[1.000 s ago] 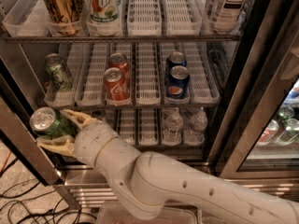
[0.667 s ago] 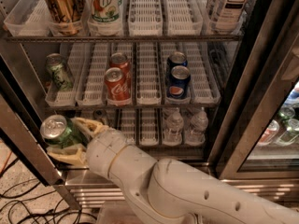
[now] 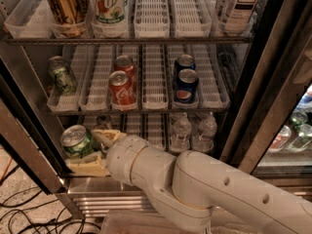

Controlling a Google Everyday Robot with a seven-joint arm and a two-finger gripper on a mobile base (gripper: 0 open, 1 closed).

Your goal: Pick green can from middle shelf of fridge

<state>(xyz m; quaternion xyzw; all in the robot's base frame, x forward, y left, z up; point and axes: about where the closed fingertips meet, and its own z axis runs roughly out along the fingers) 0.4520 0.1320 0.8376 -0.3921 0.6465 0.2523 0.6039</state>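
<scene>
A: Gripper (image 3: 87, 150)?
B: Lower left of frame, fingers (image 3: 106, 136) clamped on green can (image 3: 75, 140), just below middle shelf (image 3: 146, 109) of fridge (image 3: 253, 91).
A: Any other?
B: Second green can (image 3: 61, 75), upright in shelf's leftmost lane.

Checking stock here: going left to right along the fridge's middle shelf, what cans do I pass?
One green can → two red cola cans → two blue Pepsi cans. The end effector is below-left of that shelf, gripping a second green can.
</scene>
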